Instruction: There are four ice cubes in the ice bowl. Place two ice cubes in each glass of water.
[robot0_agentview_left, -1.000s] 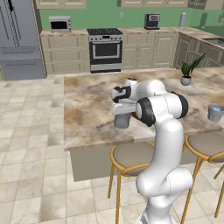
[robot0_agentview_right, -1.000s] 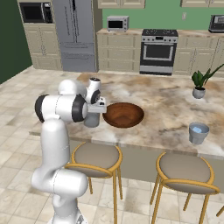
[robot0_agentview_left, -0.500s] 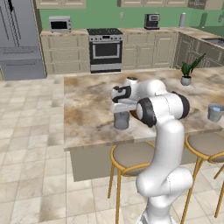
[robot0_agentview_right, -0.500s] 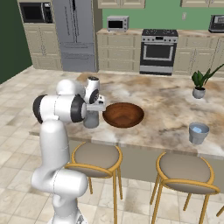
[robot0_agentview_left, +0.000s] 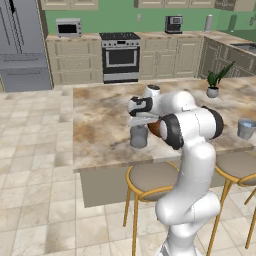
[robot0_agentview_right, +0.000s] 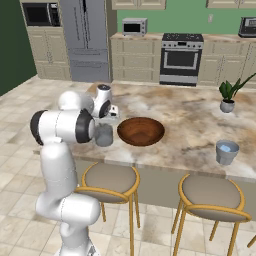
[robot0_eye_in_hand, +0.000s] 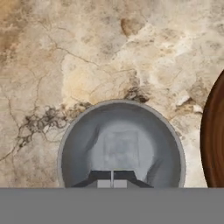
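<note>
Gripper (robot0_eye_in_hand: 112, 179) hangs straight over the near glass (robot0_eye_in_hand: 121, 144), fingertips pressed together with only a thin seam between them and nothing seen between the pads. Largest first: marble counter (robot0_agentview_right: 190, 120) carries everything. Wooden bowl (robot0_agentview_right: 141, 131) sits mid-counter, just beside the near glass, its dark rim showing at the right edge of the hand view; from the right base view its inside reads as bare wood, no cubes that I can make out, though they would be tiny at this range. Second glass (robot0_agentview_right: 226, 152) stands well apart, toward the far end of the counter, with a pale blue surface in it. Near glass shows a faint pale square patch (robot0_eye_in_hand: 121, 149) in its middle, directly ahead of the fingertips; likely an ice cube lying in the water, but too blurred to count. Judgement on progress: late in the task, this glass being served or just served. How many cubes each glass holds cannot be told, so what remains is uncertain.
</note>
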